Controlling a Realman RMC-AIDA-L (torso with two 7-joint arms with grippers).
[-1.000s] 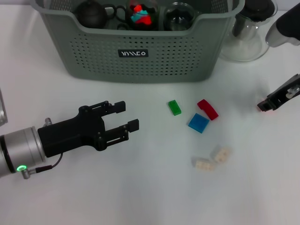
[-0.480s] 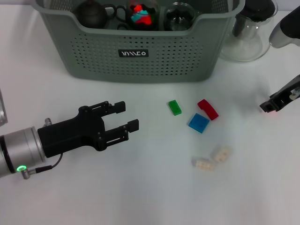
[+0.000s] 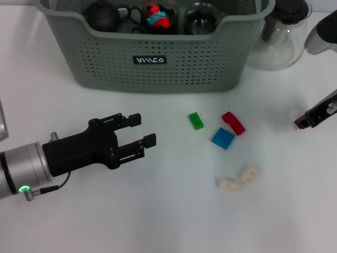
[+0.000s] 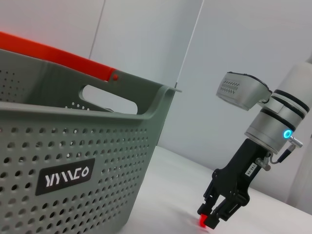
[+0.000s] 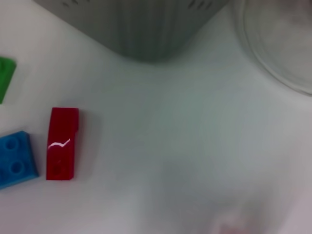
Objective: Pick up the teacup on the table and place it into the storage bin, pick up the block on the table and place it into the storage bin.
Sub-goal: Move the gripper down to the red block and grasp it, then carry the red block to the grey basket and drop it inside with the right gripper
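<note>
Meanwhile right gripper (image 3: 301,122) retreating rightward, blocks unmoved

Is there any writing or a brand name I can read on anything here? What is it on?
"YYWCO", or close to it: stylised white letters on the small black label on the front wall of the grey-green storage bin; the exact letters are uncertain.
A small white tag on the right gripper, seen from the left wrist camera: too small to read.
I can make out no writing on the blocks or the glass pitcher.
</note>
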